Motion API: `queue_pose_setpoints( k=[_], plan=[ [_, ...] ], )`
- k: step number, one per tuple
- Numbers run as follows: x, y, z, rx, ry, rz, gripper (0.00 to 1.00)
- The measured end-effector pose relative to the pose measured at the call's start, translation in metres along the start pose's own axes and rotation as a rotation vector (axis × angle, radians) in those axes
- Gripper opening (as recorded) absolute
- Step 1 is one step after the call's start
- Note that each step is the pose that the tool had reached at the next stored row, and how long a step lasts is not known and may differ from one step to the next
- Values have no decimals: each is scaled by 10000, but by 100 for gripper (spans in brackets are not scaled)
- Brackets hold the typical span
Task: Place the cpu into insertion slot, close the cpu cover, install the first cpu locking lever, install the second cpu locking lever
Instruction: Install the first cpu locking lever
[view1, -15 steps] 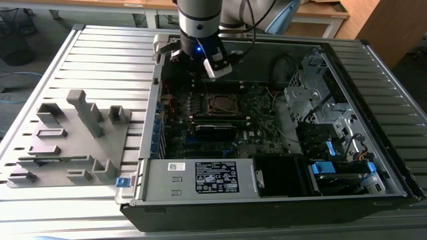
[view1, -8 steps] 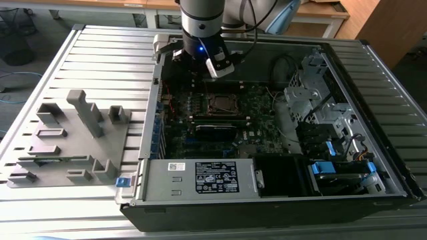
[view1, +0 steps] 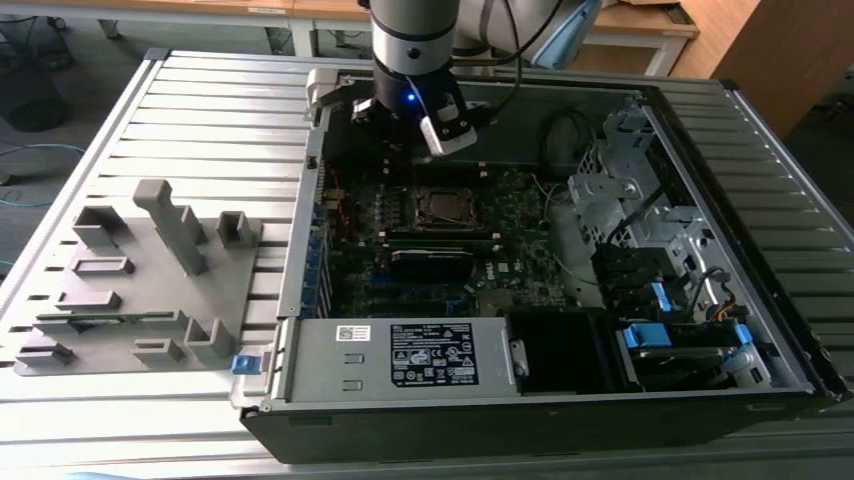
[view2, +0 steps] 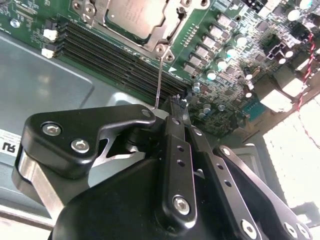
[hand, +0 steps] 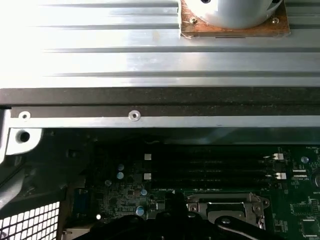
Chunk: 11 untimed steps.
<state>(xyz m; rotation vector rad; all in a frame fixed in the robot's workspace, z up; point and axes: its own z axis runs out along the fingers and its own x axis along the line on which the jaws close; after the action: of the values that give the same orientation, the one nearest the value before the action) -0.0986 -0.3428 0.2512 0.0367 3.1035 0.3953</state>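
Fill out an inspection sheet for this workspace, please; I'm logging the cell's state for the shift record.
Surface: slatted metal table carrying an open computer case.
Job's things: cpu sits in the insertion slot; cpu cover appears down over it; a thin locking lever runs from the socket corner toward the gripper.
Clutter: grey fixture tray on the table, at the exterior view's left.
Grippers: gripper hangs over the board beside the lever's free end; contact cannot be told.
Cables: red wires on the board; cable bundle inside the case.
Surroundings: wooden furniture behind the table.
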Motion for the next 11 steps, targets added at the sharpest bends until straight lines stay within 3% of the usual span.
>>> queue_pose_setpoints(
  k=[11],
  plan=[
    [-124, 3, 5, -1, -1, 0, 11]
  ],
)
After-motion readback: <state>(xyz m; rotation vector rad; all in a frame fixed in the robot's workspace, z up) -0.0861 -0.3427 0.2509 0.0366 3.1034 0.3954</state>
